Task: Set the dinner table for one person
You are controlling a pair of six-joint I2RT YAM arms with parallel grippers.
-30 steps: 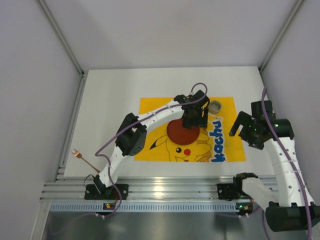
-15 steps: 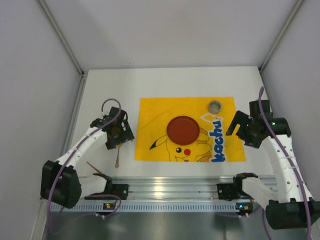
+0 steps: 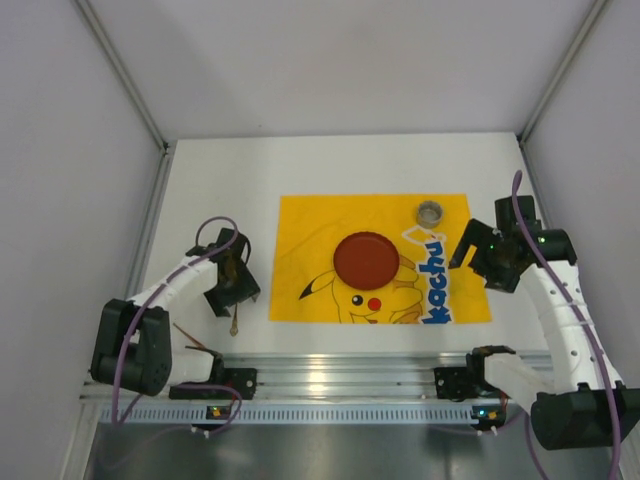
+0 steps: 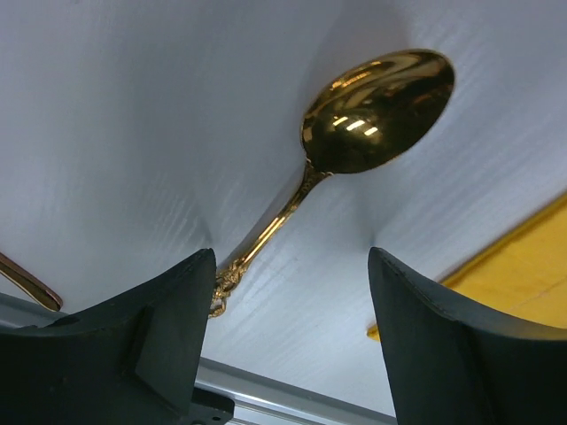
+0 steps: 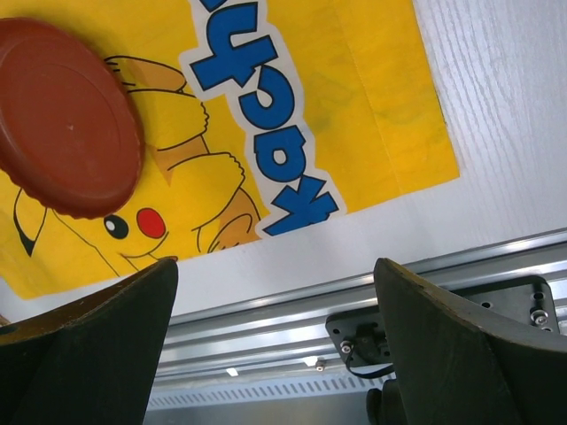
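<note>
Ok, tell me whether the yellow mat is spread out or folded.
Spread out: the yellow mat lies flat, all four corners showing.

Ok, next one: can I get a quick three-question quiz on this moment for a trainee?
1. True or false: the red plate sits straight on the white dinner table, off the yellow mat.
2. Where does the gold spoon lie? A on the plate; B on the mat; C on the table, left of the mat.
3. Which holds something: the left gripper, the right gripper, or neither?
Key: 1 false, it sits on the mat. 2 C. 3 neither, both are open.
</note>
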